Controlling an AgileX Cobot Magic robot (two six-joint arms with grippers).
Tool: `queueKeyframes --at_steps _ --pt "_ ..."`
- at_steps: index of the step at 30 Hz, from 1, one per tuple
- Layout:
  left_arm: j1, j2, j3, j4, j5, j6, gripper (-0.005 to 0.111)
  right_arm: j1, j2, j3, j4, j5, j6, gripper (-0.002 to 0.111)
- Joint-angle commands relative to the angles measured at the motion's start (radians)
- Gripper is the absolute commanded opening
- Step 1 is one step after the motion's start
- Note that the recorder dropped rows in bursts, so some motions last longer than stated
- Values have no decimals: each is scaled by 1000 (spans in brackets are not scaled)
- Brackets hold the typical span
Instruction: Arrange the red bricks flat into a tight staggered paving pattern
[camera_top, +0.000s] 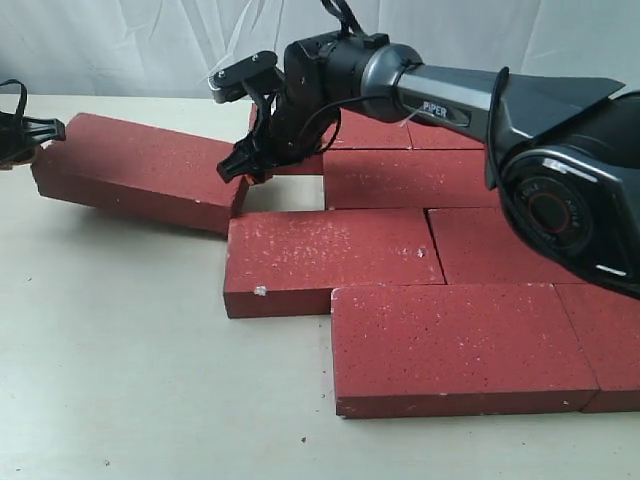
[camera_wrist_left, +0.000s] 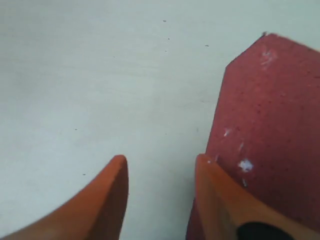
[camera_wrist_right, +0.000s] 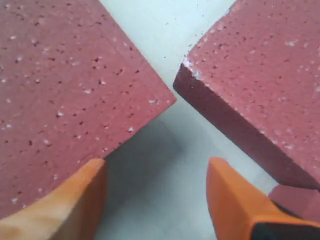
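Hiding some red bricks (camera_top: 330, 260) at upper centre, right arm (camera_top: 480, 100) lettered PIPER, right pincer (camera_top: 247, 168) spread over a gap between them, left pincer (camera_wrist_left: 161, 162) spread, cropped at exterior view's left edge.

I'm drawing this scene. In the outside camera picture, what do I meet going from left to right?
left gripper → loose brick → right gripper → robot arm

Pale table (camera_top: 120, 380), red bricks (camera_top: 460, 340) lying flat in staggered rows, skewed brick (camera_top: 140, 170) at left — partly off-pattern
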Motion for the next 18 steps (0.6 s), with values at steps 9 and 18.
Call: queueKeyframes --at_steps 9,18 --pt "55 2 3 -49 89 -10 46 15 -49 -10 45 99 -4 -1" --pt "57 2 3 -35 78 -10 46 15 -7 -10 32 11 20 43"
